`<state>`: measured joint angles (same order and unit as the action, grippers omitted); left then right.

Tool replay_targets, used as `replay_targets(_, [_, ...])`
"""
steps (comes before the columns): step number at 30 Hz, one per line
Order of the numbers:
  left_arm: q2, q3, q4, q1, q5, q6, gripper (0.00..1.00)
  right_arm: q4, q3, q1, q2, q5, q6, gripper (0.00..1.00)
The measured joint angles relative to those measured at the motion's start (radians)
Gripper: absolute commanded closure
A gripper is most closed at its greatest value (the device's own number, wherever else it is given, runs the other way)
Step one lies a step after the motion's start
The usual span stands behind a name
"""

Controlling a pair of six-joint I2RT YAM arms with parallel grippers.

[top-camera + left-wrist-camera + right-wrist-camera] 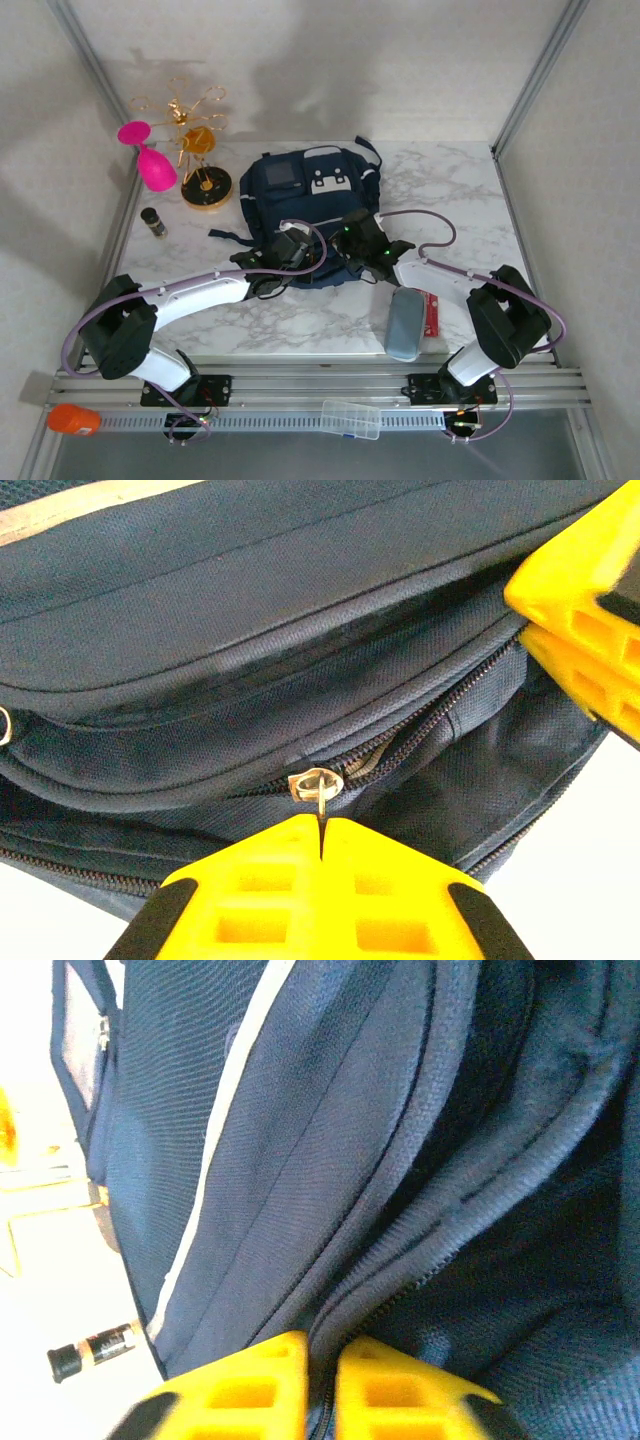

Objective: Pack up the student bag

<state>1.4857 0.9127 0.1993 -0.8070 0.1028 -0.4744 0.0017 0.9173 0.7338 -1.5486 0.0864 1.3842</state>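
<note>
Left wrist view: our left gripper (322, 828) is clamped on the metal zipper pull (316, 785) at its six o'clock, and our right gripper (322, 1352) pinches fabric beside the zip. We judge the student bag (300, 185), lying in the middle of the table (330, 325), soft and floppy, best held by pull and seam.

Large navy fabric bag (305, 195). Lies flat at the middle of the tabletop (330, 320), front face up, top handle toward the tabletop's far edge. Bears thin white stripes, a white buckle patch and a small grey square panel. Trails a dark strap leftward over the tabletop. Shows a zip (420, 725) along the side nearest the tabletop's front edge, with a metal slider (315, 783) partway along and its pull (322, 805) pointing down.
</note>
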Motion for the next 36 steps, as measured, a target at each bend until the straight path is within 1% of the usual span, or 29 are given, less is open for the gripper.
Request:
replay_targets(1, [0.000, 0.000, 0.000, 0.000, 0.001, 0.000, 1.00, 0.006, 0.000, -0.002, 0.000, -0.001, -0.011, 1.00])
replay_targets(4, [0.000, 0.000, 0.008, 0.004, 0.002, -0.001, 1.00, 0.021, -0.008, -0.014, 0.006, -0.028, -0.047, 1.00])
replay_targets(9, [-0.027, 0.000, 0.071, 0.004, 0.040, -0.021, 1.00, 0.060, -0.039, -0.080, 0.029, -0.161, -0.104, 1.00])
replay_targets(15, [-0.108, 0.000, 0.139, 0.024, 0.087, -0.045, 1.00, 0.072, -0.056, -0.165, 0.064, -0.334, -0.207, 1.00])
replay_targets(19, [-0.165, -0.014, 0.198, 0.071, 0.106, -0.044, 1.00, 0.032, -0.055, -0.242, 0.096, -0.391, -0.297, 1.00])
replay_targets(22, [-0.168, -0.014, 0.215, 0.122, 0.107, -0.030, 1.00, -0.019, -0.036, -0.290, 0.106, -0.422, -0.360, 1.00])
replay_targets(25, [-0.162, -0.014, 0.222, 0.161, 0.097, -0.018, 1.00, -0.048, -0.019, -0.306, 0.114, -0.447, -0.404, 1.00])
replay_targets(27, [-0.159, -0.015, 0.209, 0.164, 0.066, -0.011, 1.00, -0.047, -0.019, -0.306, 0.116, -0.463, -0.417, 1.00])
replay_targets(28, [-0.159, -0.018, 0.192, 0.151, 0.046, -0.008, 0.96, -0.048, -0.019, -0.306, 0.115, -0.470, -0.421, 1.00])
replay_targets(29, [-0.159, -0.019, 0.169, 0.131, 0.035, -0.005, 0.82, -0.048, -0.019, -0.306, 0.114, -0.474, -0.425, 1.00])
replay_targets(30, [-0.159, -0.021, 0.151, 0.110, 0.025, -0.001, 0.77, -0.048, -0.019, -0.307, 0.114, -0.477, -0.428, 1.00])
replay_targets(33, [-0.154, -0.025, 0.075, 0.022, 0.001, 0.011, 0.71, -0.048, -0.019, -0.311, 0.114, -0.482, -0.428, 1.00])
replay_targets(34, [-0.146, -0.025, 0.051, 0.001, -0.008, 0.016, 0.67, -0.047, -0.018, -0.311, 0.114, -0.483, -0.428, 1.00])
replay_targets(36, [-0.117, -0.025, 0.005, -0.017, -0.023, 0.030, 0.66, -0.046, -0.018, -0.311, 0.114, -0.483, -0.423, 1.00])
